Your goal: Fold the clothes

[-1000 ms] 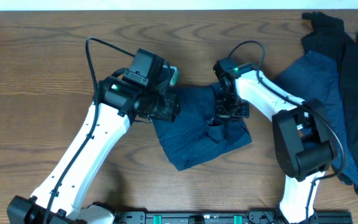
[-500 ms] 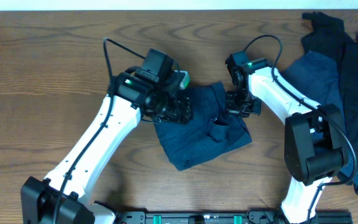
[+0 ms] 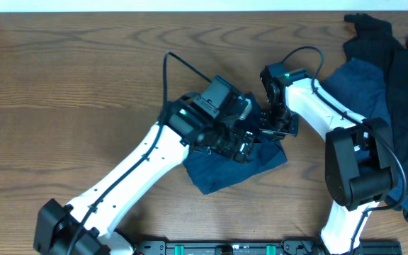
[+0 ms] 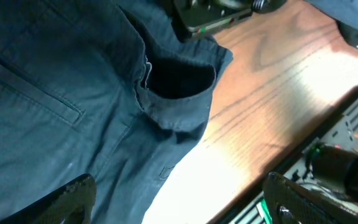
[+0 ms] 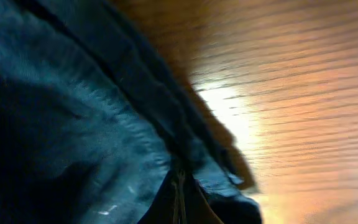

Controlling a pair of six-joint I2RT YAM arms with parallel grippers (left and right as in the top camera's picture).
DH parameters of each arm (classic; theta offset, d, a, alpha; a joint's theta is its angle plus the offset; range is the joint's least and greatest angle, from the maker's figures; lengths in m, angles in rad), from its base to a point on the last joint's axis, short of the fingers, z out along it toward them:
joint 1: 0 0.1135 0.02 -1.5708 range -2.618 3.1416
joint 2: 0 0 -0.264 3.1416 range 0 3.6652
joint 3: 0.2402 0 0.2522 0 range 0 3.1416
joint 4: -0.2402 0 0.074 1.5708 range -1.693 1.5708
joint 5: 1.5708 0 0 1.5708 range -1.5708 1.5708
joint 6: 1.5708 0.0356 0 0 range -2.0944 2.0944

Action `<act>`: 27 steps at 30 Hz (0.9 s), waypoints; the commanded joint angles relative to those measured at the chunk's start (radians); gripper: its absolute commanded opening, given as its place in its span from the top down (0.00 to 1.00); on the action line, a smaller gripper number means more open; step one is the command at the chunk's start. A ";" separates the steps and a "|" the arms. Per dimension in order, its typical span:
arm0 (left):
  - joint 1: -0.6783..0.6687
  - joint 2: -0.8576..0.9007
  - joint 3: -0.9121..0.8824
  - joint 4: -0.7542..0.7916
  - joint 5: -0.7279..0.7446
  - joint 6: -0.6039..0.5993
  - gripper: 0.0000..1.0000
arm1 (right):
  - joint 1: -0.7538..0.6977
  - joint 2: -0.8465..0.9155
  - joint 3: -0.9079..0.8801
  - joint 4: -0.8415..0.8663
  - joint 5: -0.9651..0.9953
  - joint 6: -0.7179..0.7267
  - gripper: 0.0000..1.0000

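Navy garment (image 3: 222, 173) sits mid-table (image 3: 48, 71), long axis roughly left-right; left jaws released directly above its centre, right jaws clenched at its upper-right edge, can't tell if pinching cloth.

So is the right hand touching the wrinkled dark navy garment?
Touching. Right wrist view: the shut right hand pinches the dark navy garment, cloth bunched around it.

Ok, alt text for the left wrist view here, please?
A dark navy garment fills the left of the frame, one edge raised under the right gripper at the top. The left gripper stands wide open at the bottom, over cloth and wooden table.
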 commanded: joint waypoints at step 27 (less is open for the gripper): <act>-0.133 0.251 -0.014 0.174 -0.159 -0.027 0.18 | -0.007 -0.013 -0.108 0.080 -0.075 0.004 0.99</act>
